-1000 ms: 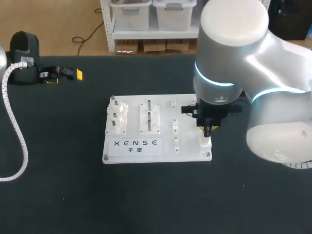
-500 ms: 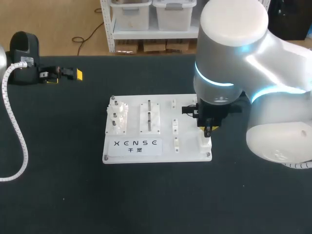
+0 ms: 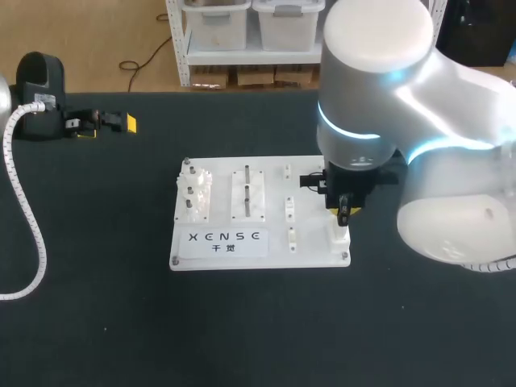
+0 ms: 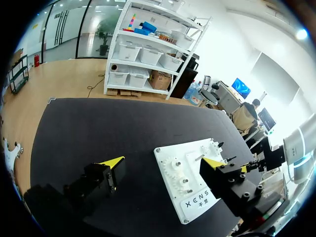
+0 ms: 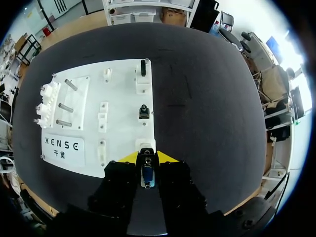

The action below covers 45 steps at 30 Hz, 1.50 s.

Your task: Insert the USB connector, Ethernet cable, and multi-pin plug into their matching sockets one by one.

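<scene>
One white board [image 3: 274, 251]. The right gripper [image 5: 147, 157] pinches one connector [image 5: 147, 177] above the board's corner; the left gripper [image 4: 163, 161], fingers spread and empty, sits well apart from the board.

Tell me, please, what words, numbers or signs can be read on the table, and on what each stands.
Label on the white board, at its near corner: a line of large dark letters over two smaller characters, a maker's mark that I do not read off.
White sticker on the left arm's black housing: too small to read.
Nothing else is readable.
</scene>
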Motion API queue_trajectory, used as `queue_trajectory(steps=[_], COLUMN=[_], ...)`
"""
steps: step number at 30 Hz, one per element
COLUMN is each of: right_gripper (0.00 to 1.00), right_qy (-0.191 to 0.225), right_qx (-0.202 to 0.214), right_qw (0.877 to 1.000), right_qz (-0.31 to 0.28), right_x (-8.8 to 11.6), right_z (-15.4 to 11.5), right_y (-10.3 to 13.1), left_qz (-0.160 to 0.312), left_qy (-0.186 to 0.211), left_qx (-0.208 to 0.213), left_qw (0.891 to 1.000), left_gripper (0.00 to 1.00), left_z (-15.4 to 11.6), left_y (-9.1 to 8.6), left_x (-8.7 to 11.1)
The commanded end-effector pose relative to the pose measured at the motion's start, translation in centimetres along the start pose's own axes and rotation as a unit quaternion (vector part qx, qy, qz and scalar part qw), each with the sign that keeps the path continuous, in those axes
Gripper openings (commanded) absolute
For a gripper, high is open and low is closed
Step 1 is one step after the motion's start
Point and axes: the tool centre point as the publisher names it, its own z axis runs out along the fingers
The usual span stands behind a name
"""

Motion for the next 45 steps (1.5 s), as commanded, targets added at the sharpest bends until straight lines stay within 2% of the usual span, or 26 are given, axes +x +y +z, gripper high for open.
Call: queue_trajectory(steps=[1,34,45], right_gripper=[0.00,0.00,0.00], right_qy=[0.000,-0.039,-0.037], right_qx=[0.000,-0.023,-0.021], right_qw=[1.000,0.999,0.999], right_qz=[0.000,-0.009,-0.011], right_x=[0.4,-0.4,-0.1], right_z=[1.4,-0.9,-0.5], right_y=[-0.1,-0.1,0.0], left_qz=[0.000,0.000,0.000], left_qy=[0.000,0.000,0.000], left_qx=[0.000,0.000,0.000], left_qw=[1.000,1.000,1.000], left_gripper=[1.00,1.00,1.00], left_z=[0.0,0.0,0.0], left_y=[0.0,0.0,0.0], left_x=[0.0,0.0,0.0])
